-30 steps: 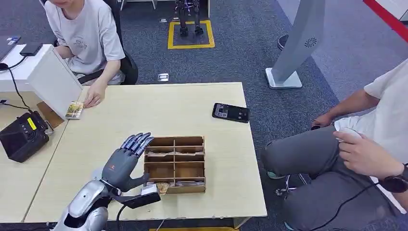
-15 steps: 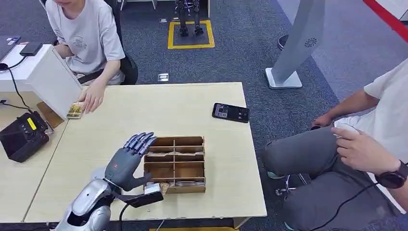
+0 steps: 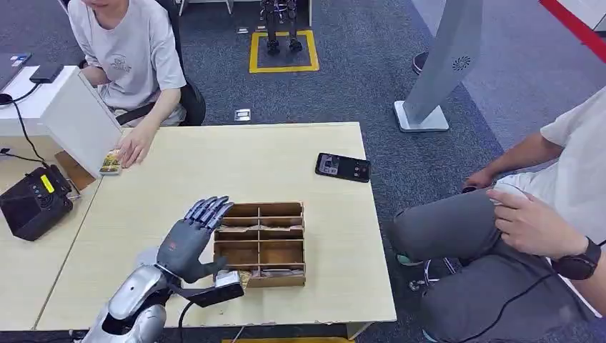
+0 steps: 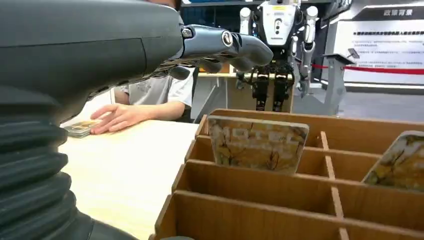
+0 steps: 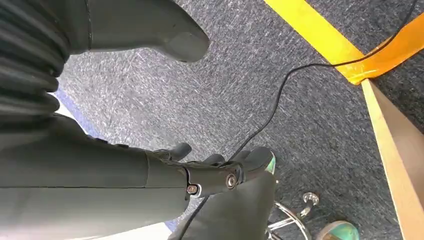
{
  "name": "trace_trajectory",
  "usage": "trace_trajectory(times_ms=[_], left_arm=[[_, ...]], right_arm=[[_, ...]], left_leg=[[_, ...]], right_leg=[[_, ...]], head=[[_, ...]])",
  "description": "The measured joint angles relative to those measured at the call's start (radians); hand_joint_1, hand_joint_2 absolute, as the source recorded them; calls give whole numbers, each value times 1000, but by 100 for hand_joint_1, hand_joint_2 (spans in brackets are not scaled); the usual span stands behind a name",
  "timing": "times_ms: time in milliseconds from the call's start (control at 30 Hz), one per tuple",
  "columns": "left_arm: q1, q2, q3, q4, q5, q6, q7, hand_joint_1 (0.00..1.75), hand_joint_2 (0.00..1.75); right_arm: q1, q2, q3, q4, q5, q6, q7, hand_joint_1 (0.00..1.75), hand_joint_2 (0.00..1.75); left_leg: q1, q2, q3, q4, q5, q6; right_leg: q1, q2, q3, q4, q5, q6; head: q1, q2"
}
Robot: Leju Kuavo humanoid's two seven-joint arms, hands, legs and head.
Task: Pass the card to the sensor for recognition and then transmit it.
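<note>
The card (image 4: 257, 144) stood upright on its edge in a compartment of the wooden organizer (image 3: 260, 244), leaning against a divider so that its top edge rose above the slot walls, which probably made it easy to pinch from above. A second card (image 4: 398, 162) leaned in a neighbouring compartment. The organizer sat near the front edge of the surface (image 3: 214, 171), within reach of the left arm.

The left hand (image 3: 191, 239) hovered just beside the organizer's left side, fingers spread and extended, gripping nothing; in the left wrist view its fingers (image 4: 227, 45) reached out above the slots without touching the card. This looked like the approach before a grasp, so the task was at an early stage.

The right hand (image 5: 210, 172) hung beside the surface over the carpet, fingers open and extended with nothing held.

At the far left corner a person's hand (image 3: 133, 148) rested beside another card (image 3: 110, 163) next to a white box (image 3: 71, 118), perhaps the sensor. A phone (image 3: 343, 166) lay near the far right edge.
</note>
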Motion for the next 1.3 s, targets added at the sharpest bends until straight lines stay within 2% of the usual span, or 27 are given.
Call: trace_trajectory(times_ms=[733, 1300], left_arm=[[-36, -58, 0, 21, -31, 19, 25, 0, 175], [-38, -74, 0, 29, -31, 16, 16, 0, 175]], right_arm=[[-4, 8, 21, 0, 0, 2, 6, 0, 175], [-4, 8, 24, 0, 0, 3, 6, 0, 175]], left_leg=[[0, 0, 0, 0, 0, 0], [0, 0, 0, 0, 0, 0]], right_leg=[[0, 0, 0, 0, 0, 0], [0, 0, 0, 0, 0, 0]], head=[[0, 0], [0, 0]])
